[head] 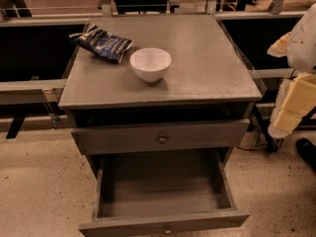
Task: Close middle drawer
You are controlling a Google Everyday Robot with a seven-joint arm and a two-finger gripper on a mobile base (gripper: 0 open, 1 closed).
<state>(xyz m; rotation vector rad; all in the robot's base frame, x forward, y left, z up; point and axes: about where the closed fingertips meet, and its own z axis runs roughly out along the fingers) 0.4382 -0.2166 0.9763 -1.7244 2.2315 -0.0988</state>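
Note:
The middle drawer (160, 191) is the wide grey one pulled far out of the grey cabinet, toward the bottom of the camera view. It is empty inside, and its low front panel (123, 226) carries a tiny metal knob (168, 229). Above it, the taller-fronted drawer (118, 138) with a brass knob (162, 138) stands slightly out. My arm (296, 100), white and yellowish, hangs at the right edge, apart from the cabinet. Its pale lower end, the gripper (307, 153), is right of the open drawer and touches nothing.
On the cabinet top (212, 68) stand a white bowl (150, 63) and a dark blue chip bag (102, 43) at the back left. Speckled floor (39, 181) lies on both sides. Dark railings and table legs run behind the cabinet.

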